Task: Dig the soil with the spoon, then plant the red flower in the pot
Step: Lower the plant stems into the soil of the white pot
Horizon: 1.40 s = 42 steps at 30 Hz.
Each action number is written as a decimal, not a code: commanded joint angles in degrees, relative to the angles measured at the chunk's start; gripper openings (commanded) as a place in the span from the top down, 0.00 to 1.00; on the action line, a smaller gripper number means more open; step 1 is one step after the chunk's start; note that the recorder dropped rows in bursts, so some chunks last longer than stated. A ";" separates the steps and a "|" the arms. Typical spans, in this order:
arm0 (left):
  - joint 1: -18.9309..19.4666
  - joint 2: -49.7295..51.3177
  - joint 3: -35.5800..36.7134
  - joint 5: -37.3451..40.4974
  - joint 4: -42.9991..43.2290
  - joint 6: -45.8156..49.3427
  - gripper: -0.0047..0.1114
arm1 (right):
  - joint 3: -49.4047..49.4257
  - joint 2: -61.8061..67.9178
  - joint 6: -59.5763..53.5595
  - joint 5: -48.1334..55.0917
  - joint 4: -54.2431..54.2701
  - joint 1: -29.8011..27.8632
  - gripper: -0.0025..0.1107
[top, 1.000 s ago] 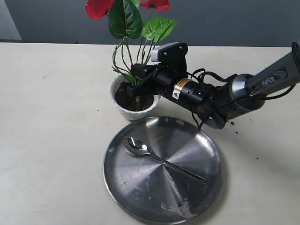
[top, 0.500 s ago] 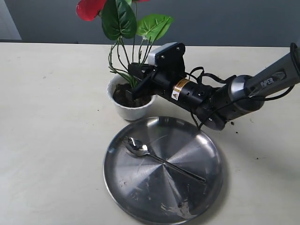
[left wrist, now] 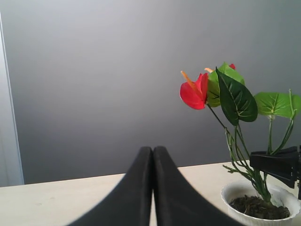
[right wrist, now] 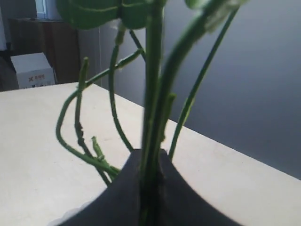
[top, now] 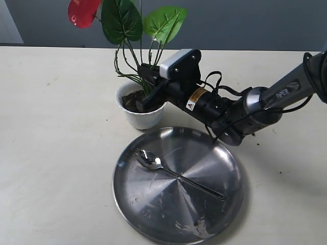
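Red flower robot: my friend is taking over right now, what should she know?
Right gripper: shut on the red flower's stems, roots down in the pot.
Left gripper: shut, holding nothing, away from the pot.
The soil is in the pot. The spoon lies on the steel plate, with some dirt smears near the plate's edge.
Done: flower placed in the pot.
Left: let go of the stems and check that the flower stands by itself; it leans a bit now.
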 commanded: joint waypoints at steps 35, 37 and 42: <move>-0.39 -0.13 -0.23 -0.12 -0.15 -0.13 0.96 | -1.11 3.69 2.90 7.37 -5.12 1.47 0.98; -0.39 -0.13 -0.23 -0.12 -0.15 -0.13 0.96 | 0.55 2.56 0.84 7.37 -3.90 1.47 0.98; -0.39 -0.13 -0.23 -0.12 -0.15 -0.13 0.96 | 2.91 1.33 -1.98 8.16 -3.67 1.47 0.98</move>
